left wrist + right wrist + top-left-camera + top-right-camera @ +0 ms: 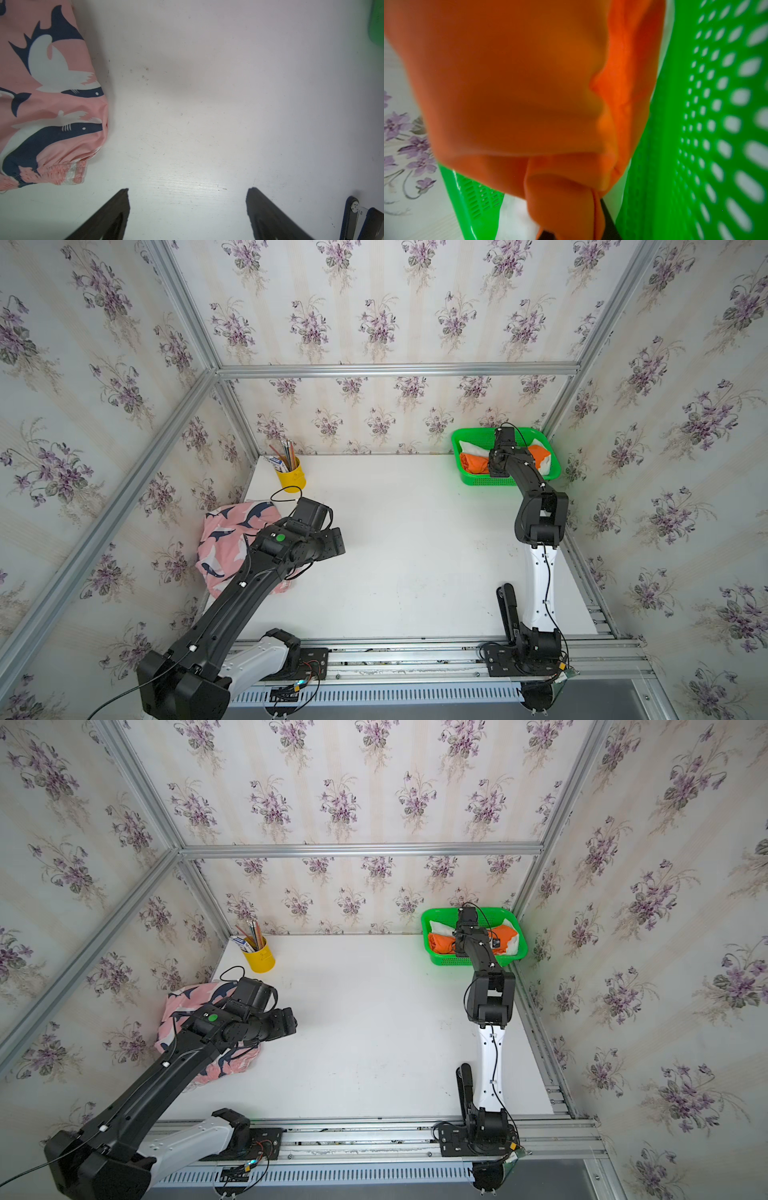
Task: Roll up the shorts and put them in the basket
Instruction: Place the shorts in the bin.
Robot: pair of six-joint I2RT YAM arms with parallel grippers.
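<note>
The pink shark-print shorts [226, 539] [174, 1011] lie bunched at the table's left edge, partly under my left arm. My left gripper [187, 190] hovers over bare table beside their elastic waistband [68, 176], open, with nothing between its fingers. The orange shorts [473, 462] [440, 942] lie in the green basket [478, 432] at the back right, on top of the white shorts [471, 448]. My right gripper [503, 438] is down inside the basket. Orange cloth [508, 83] fills the right wrist view and covers the jaws, with parts of both dark fingers [607, 216] showing beside it.
A yellow cup [291, 477] of pencils stands at the back left, close behind the pink shorts. The basket's perforated wall [716, 124] is close beside my right gripper. Papered walls and an aluminium frame close in the white table [415, 551] on three sides.
</note>
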